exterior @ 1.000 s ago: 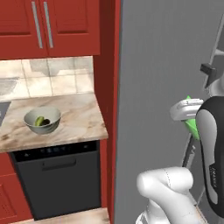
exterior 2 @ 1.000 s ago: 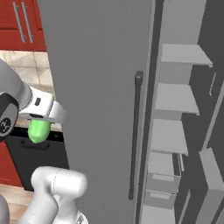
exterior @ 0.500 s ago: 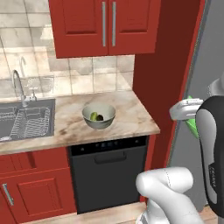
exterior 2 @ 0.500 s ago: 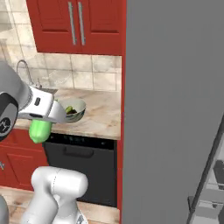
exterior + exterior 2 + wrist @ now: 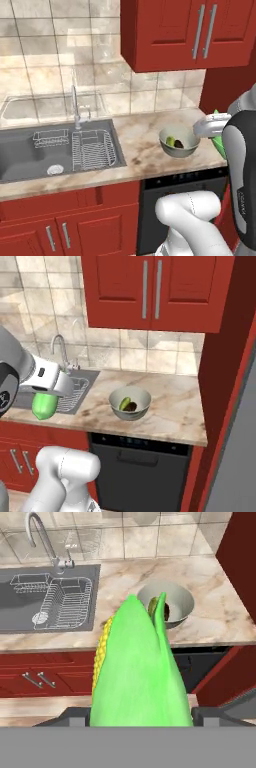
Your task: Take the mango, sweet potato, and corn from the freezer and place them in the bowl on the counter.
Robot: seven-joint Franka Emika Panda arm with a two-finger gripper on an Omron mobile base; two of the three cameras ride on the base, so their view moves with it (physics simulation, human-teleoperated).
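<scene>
The gripper [image 5: 140,714] pinched the corn [image 5: 137,672], its green husk rising straight out from between the fingers with yellow kernels showing along one side. The same green ear hung under the hand in the right base view [image 5: 44,405]. Beyond the corn's tip sat the bowl [image 5: 182,602] on the counter [image 5: 220,619], well apart from the hand. Inside it lay the dark sweet potato [image 5: 131,406] beside a green mango [image 5: 124,403]. Off to the side of the hand lay the sink [image 5: 30,607] with its faucet [image 5: 42,537].
</scene>
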